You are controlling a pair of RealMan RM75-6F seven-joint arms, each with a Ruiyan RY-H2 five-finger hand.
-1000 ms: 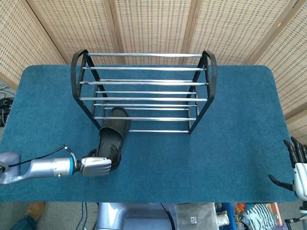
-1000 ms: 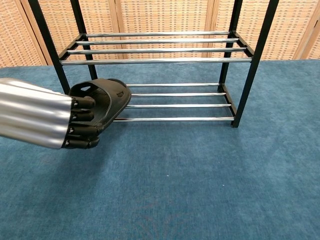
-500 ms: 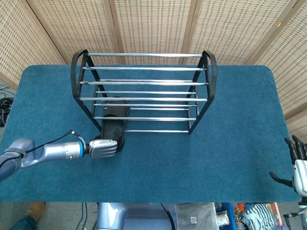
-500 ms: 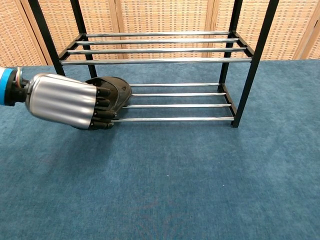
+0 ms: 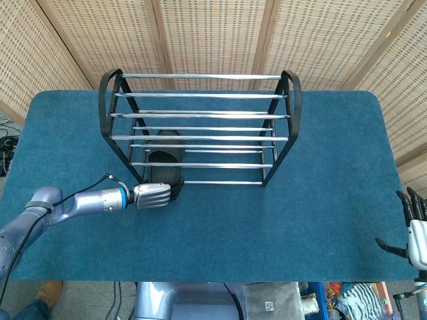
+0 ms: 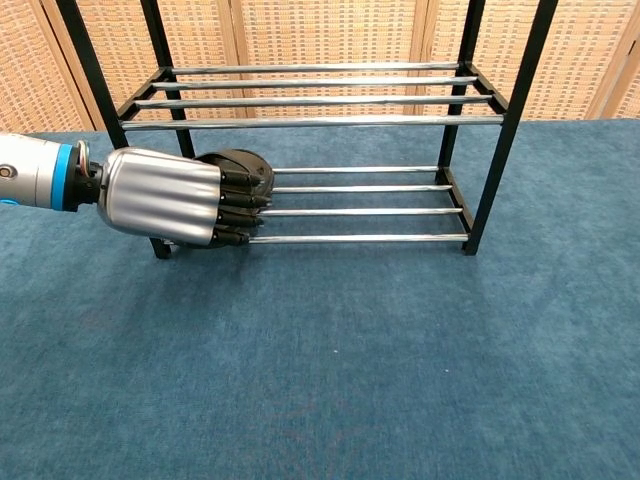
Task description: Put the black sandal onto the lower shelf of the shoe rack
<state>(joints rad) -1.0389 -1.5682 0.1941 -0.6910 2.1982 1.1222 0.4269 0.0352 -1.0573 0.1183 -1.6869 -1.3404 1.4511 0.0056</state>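
The black sandal point(image 5: 165, 157) lies on the lower shelf point(image 5: 220, 165) of the shoe rack point(image 5: 200, 95), at its left end, toe pointing to the back. My left hand point(image 5: 155, 195) is at the rack's front edge and holds the sandal's heel, fingers reaching in over the front bar. In the chest view the left hand point(image 6: 170, 195) covers most of the sandal point(image 6: 252, 170), and only its rounded top shows above the fingers point(image 6: 235, 195). My right hand point(image 5: 415, 232) hangs off the table's near right corner, fingers apart and empty.
The rack point(image 6: 320, 120) has black end frames and chrome bars, with an upper shelf holding nothing. It stands at the middle back of a blue carpeted table point(image 5: 320, 200). Woven screens close off the back.
My left hand has moved toward the rack, carrying the sandal from half off the front bar to mostly in on the lower shelf. The right hand has stayed put.
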